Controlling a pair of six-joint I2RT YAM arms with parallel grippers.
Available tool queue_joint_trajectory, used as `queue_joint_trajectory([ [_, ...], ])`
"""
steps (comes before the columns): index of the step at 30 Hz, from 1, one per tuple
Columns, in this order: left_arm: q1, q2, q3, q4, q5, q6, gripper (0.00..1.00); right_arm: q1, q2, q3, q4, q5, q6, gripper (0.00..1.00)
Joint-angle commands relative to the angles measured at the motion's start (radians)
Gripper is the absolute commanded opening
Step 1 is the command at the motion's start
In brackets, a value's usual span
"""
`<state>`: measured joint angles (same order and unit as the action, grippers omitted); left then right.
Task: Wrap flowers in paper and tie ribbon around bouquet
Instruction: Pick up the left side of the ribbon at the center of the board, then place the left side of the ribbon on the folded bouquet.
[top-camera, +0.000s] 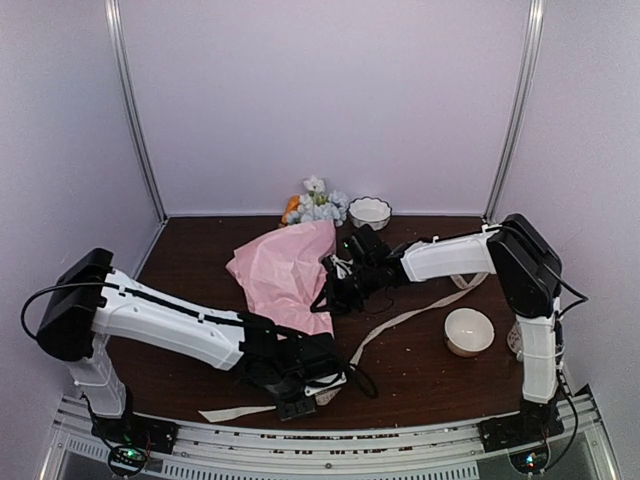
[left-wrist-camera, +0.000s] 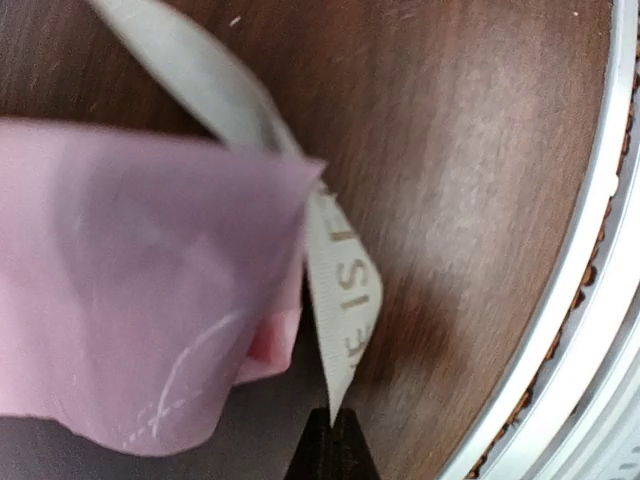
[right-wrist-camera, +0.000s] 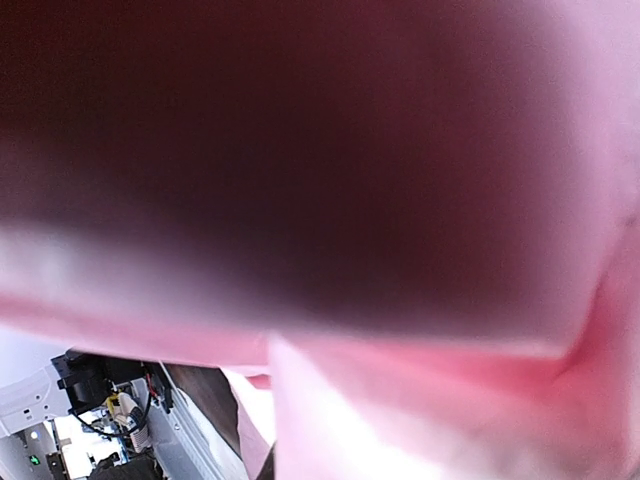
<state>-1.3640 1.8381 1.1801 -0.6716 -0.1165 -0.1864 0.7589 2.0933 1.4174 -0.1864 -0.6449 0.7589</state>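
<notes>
Tying step, just starting. The paper (top-camera: 285, 270) is wrapped round the flowers (top-camera: 315, 205) mid-desk (top-camera: 190, 260), blooms toward the far edge. The left tool (left-wrist-camera: 331, 435) is clamped on the ribbon (left-wrist-camera: 345, 290) by the near edge, just beside the paper's lower tip. The right tool (top-camera: 345, 272) is against the paper's right side; I can't tell its grip, its camera is smothered in pink. Next, probably: carry the ribbon around the narrow end without loosening the wrap.
</notes>
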Motion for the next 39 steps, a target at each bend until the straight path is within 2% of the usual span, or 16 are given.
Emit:
queue_joint_trajectory([
  [1,0.063,-0.121,-0.108,0.09,0.015,-0.175,0.0,-0.017,-0.075,-0.006,0.05,0.009,0.008,0.0],
  [8,0.166,-0.226,-0.186,0.022,0.07,-0.179,0.0,-0.056,-0.066,0.017,0.081,-0.066,0.06,0.0],
  [13,0.265,-0.212,-0.254,-0.067,0.059,-0.189,0.0,-0.082,-0.069,0.045,0.057,-0.09,0.056,0.0],
  [17,0.379,-0.2,-0.291,-0.042,0.036,-0.245,0.0,-0.09,-0.073,0.029,0.055,-0.097,0.052,0.0],
  [25,0.751,-0.192,-0.232,0.033,-0.138,-0.292,0.0,-0.093,-0.084,-0.036,0.007,-0.117,0.005,0.0],
  [29,0.919,-0.265,-0.179,0.051,-0.17,-0.281,0.0,-0.093,-0.07,-0.075,-0.003,-0.102,-0.016,0.0],
  [34,0.994,-0.418,-0.091,0.01,-0.323,-0.202,0.0,-0.082,-0.036,-0.088,-0.022,-0.078,-0.04,0.0],
  [39,0.998,-0.579,-0.007,-0.024,-0.372,-0.09,0.0,-0.055,-0.006,-0.064,-0.072,-0.062,-0.08,0.0],
])
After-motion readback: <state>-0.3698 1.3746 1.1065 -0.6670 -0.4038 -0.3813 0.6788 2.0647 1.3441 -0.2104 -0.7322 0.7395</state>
